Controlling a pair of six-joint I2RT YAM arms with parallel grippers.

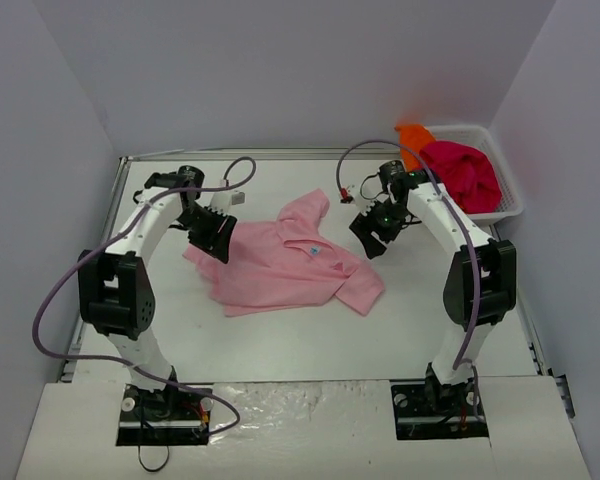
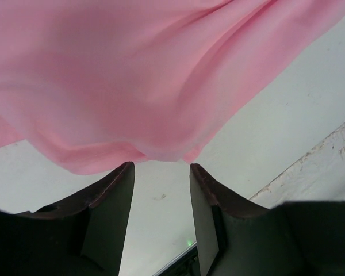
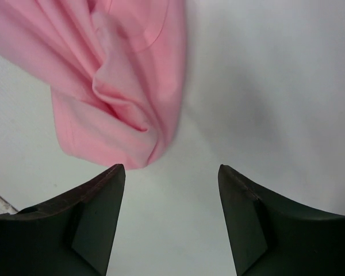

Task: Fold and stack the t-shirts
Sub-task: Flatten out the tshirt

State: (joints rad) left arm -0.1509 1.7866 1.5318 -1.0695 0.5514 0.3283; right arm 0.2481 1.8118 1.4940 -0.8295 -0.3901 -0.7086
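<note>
White table [image 1: 280, 345] — pink t-shirt [image 1: 280, 268], mesh basket [image 1: 500, 213].

You see a plain light pink t-shirt [image 1: 285, 268] against the white table [image 1: 280, 345], its neck label [image 1: 311, 249] a pale speck, perhaps white touched with blue. In the white mesh basket [image 1: 495, 216], the magenta-red t-shirt [image 1: 465, 172] and orange t-shirt [image 1: 413, 133] are both unpatterned. Your left gripper [image 2: 161, 172] and right gripper [image 3: 171, 172] show black fingers, the left's edged reddish-brown.
</note>
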